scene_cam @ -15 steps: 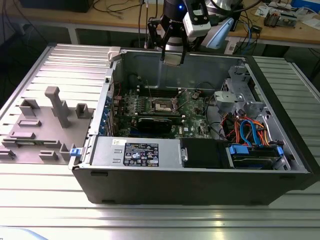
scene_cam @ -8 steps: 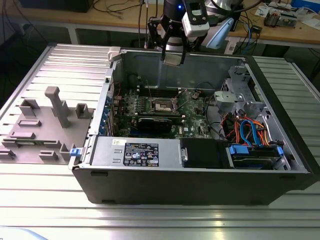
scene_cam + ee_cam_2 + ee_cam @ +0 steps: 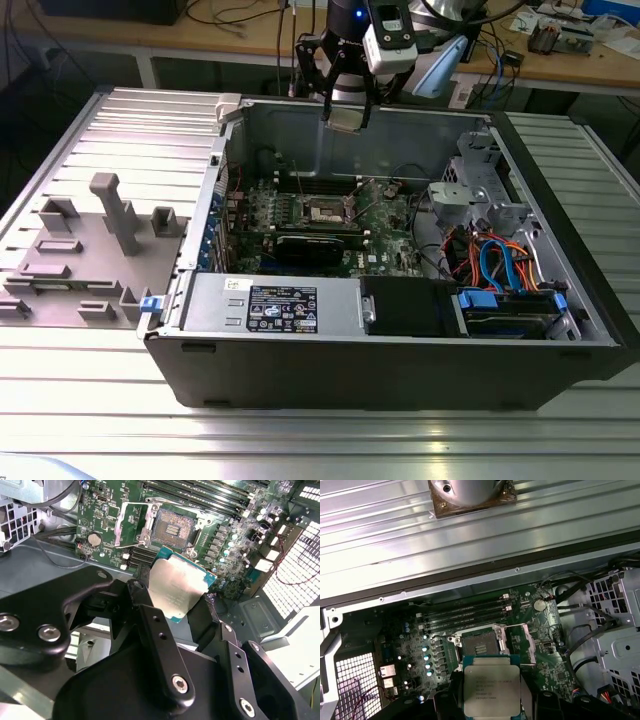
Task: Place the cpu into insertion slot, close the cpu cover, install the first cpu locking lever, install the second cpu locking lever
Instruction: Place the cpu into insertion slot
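My gripper (image 3: 347,115) hangs above the open computer case, over its rear wall, shut on the cpu (image 3: 348,120). In both wrist views the cpu (image 3: 177,587) (image 3: 491,685) is a thin square chip with a silver-grey top and a green edge, clamped by its sides between the black fingers (image 3: 150,625) (image 3: 542,702). Below it on the green board lies the insertion slot (image 3: 325,210) (image 3: 172,529) (image 3: 479,642), bare and dark inside. Beside the slot, the cpu cover (image 3: 131,524) (image 3: 529,644) stands flipped open.
A black graphics card (image 3: 318,245) lies just in front of the slot, and the memory slots (image 3: 465,615) lie behind it. A power supply (image 3: 280,305), a drive cage (image 3: 480,190) and coloured cables (image 3: 500,265) fill the case. A grey fixture tray (image 3: 90,250) sits outside at the exterior view's left.
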{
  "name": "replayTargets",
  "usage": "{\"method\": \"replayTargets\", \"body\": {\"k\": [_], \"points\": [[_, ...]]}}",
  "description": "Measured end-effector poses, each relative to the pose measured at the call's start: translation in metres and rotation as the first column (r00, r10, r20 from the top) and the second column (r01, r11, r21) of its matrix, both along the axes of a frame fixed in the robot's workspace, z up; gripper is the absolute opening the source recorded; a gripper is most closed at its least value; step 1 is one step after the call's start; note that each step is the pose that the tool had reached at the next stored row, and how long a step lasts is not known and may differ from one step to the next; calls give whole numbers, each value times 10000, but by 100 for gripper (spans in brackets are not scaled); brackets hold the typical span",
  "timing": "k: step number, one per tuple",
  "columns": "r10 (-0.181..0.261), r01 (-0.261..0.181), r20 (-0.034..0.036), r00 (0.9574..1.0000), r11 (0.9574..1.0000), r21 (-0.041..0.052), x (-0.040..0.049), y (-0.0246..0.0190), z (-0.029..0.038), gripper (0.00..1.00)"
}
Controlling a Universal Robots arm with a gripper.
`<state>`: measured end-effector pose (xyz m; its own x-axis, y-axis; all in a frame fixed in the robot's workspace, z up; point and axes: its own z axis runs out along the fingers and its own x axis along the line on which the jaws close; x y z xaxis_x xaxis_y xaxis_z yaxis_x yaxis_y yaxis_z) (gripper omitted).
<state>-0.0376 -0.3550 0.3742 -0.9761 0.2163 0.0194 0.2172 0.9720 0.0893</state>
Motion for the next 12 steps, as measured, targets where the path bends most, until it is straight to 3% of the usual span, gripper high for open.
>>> {"method": "replayTargets", "body": {"k": [12], "points": [[-130,130,0,9999,9999,0,0,0,0,54]]}}
